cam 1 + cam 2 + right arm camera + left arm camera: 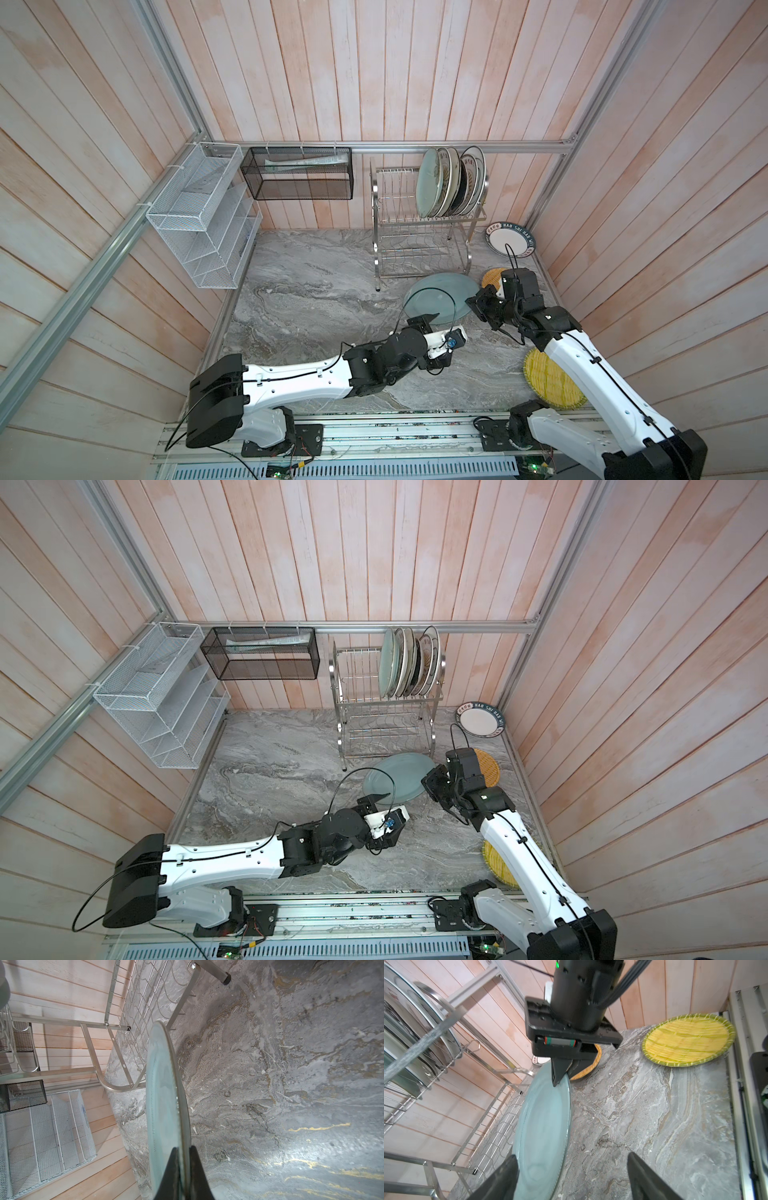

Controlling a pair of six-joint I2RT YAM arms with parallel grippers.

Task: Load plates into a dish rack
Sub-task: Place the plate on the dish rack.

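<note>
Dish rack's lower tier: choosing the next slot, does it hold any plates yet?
No: the dish rack shows only bare wires there, and the racked plates stand in its upper tier.

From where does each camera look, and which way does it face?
Top views: overhead, behind the arms, looking down at the table and rack; both arms show.
Left wrist: at the left claw, facing plate and right claw; its fingers show.
Right wrist: at the right claw, facing along the held plate toward the rack; its fingers show.
Shared: every view shows plate and rack.
</note>
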